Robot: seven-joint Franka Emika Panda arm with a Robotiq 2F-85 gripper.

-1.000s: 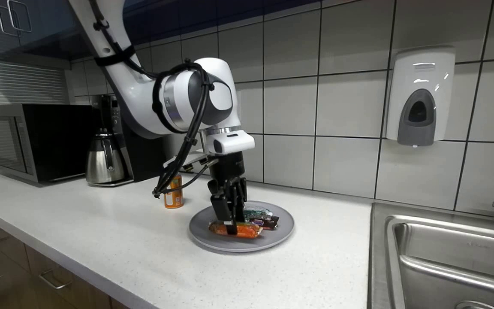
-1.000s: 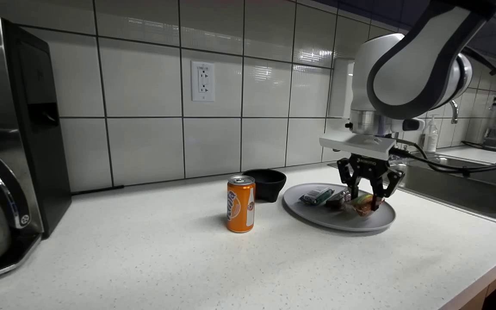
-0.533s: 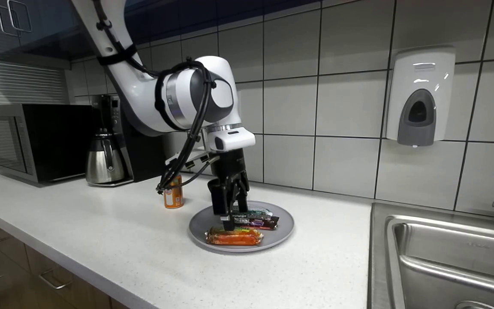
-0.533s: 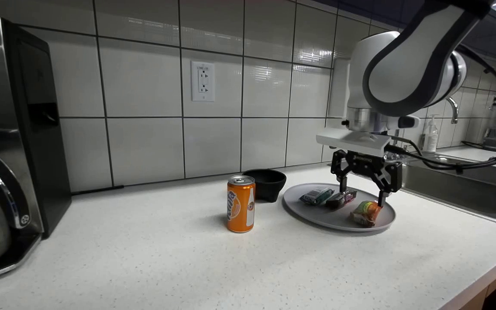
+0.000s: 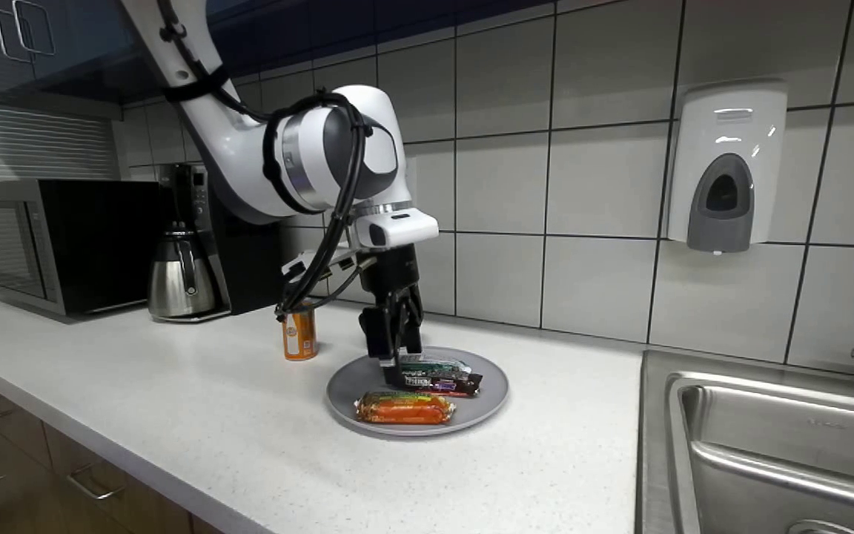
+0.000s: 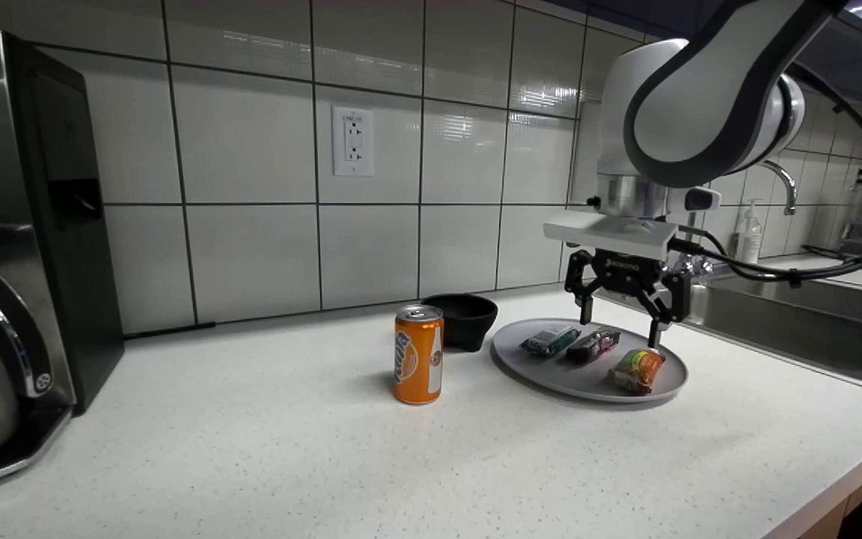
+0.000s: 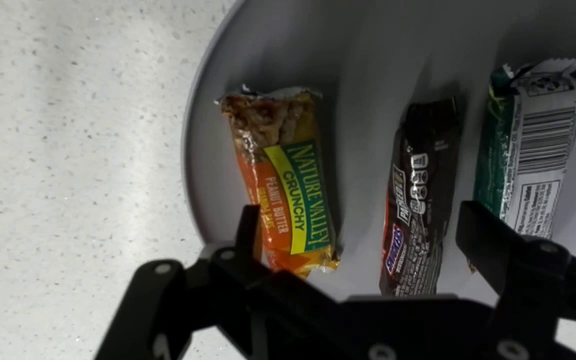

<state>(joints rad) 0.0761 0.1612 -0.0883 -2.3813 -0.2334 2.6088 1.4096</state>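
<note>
Gently, with my pincer (image 6: 620, 332) spread and empty, I'd lift straight up without nudging the granola bar (image 7: 288, 185) lying on the plate (image 7: 368, 75) near the dark chocolate bar (image 7: 420, 200).

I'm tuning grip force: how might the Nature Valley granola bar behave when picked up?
The glossy-wrapped Nature Valley granola bar may be slippery; labelled "Crunchy", it could crumble. Flat on the gray plate, it probably won't roll.

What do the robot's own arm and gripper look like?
The glossy white, rounded robot arm has dark grey panels, silvery metal rings and black straps securing thick black cables. The black two-fingered gripper has angular hinged links and small pale lettering; above it sits a flat white plate.
</note>
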